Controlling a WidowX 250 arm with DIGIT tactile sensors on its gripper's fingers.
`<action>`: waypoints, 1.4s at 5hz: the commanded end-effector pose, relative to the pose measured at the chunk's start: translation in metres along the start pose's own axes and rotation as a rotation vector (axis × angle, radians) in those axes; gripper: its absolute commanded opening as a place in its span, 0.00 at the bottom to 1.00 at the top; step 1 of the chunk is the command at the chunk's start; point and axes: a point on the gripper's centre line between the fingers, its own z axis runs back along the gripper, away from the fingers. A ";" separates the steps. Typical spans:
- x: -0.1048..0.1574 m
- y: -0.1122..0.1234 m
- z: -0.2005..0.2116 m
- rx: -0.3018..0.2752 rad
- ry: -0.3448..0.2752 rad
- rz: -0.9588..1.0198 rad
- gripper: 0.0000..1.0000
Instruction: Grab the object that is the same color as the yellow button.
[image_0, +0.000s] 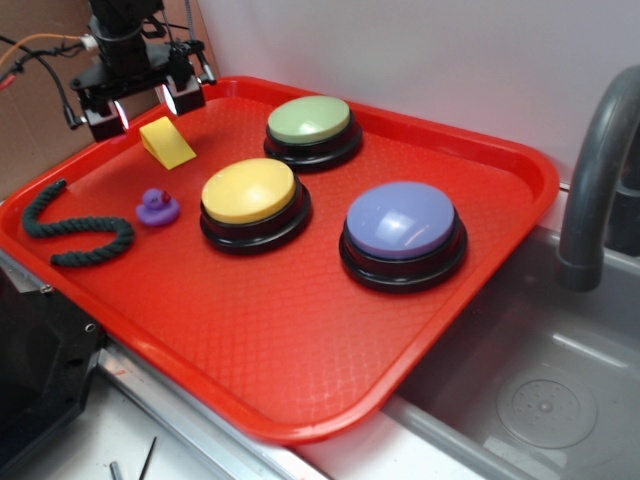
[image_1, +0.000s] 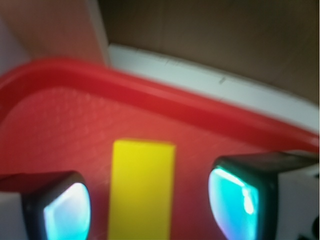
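Gripper spread wide above yellow wedge (wedge between the pads, untouched). No readable writing on yellow button.

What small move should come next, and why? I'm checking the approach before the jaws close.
Probably lower straight down. The gripper is open, and in the wrist view the yellow wedge sits centred between the jaws with a gap on each side. The exterior view shows the gripper apparently above the wedge, not yet around it.
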 end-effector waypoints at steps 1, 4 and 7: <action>0.015 0.003 -0.017 0.006 -0.023 0.066 1.00; 0.018 0.026 0.006 -0.125 0.062 0.029 0.00; 0.008 0.036 0.098 -0.230 0.095 -0.366 0.00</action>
